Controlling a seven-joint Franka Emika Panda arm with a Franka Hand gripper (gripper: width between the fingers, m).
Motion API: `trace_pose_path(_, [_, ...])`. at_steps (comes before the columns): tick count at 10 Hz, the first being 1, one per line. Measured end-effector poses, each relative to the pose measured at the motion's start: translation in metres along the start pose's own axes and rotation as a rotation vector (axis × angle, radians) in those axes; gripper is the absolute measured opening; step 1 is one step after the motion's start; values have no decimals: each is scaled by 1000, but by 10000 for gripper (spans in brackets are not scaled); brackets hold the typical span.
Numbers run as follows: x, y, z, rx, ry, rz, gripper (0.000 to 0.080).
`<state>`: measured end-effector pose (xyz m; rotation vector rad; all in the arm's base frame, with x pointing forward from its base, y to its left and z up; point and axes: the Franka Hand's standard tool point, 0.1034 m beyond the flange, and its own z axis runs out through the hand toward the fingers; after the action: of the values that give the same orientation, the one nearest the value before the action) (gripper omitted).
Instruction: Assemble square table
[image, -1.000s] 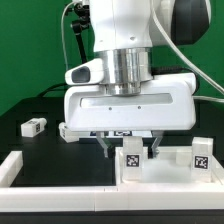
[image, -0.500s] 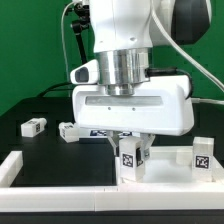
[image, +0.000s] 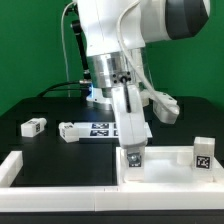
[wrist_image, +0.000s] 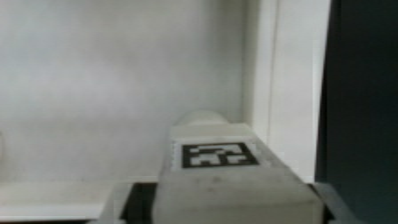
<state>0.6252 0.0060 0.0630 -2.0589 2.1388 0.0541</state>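
The white square tabletop (image: 165, 172) lies at the front on the exterior view's right. My gripper (image: 133, 148) is shut on a short white tagged leg (image: 133, 158) that stands upright on the tabletop near its left corner. The hand is turned edge-on to the camera. In the wrist view the leg (wrist_image: 217, 160) fills the gap between my fingers, with its tag facing the camera, over the tabletop (wrist_image: 107, 90). A second leg (image: 202, 153) stands upright at the tabletop's right. Two more legs (image: 33, 126) (image: 72, 131) lie loose on the black table.
The marker board (image: 100, 127) lies behind the gripper. Low white border bars (image: 12, 168) run along the front and the left of the work area. Cables hang behind the arm.
The hand has turned about its vertical axis, from broadside to edge-on, with the leg held in it and standing on the tabletop. The leg has stayed at about the same spot.
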Motion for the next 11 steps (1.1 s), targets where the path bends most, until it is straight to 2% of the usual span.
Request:
trace_pose_path(2, [-2,0,1,-2,2,61,288])
trace_pose_path(3, [-2,1,1,-2,2,14,487])
trace_pose_path(4, [-1,2,1,-14,4,-156,487])
trace_pose_path(5, [0,4,1,-36,8,-407,623])
trace_pose_path(6, [-3,6,1,-71,7,-631,644])
trace_pose_path(7, [-2,6,1,-68,8,-648,644])
trace_pose_path(9, [-1,6,1,-73,8,-841,648])
trace_pose_path(10, [-1,4,0,-83,29,-1017,649])
trace_pose_path(11, [3,0,-3,-97,43,-1316,649])
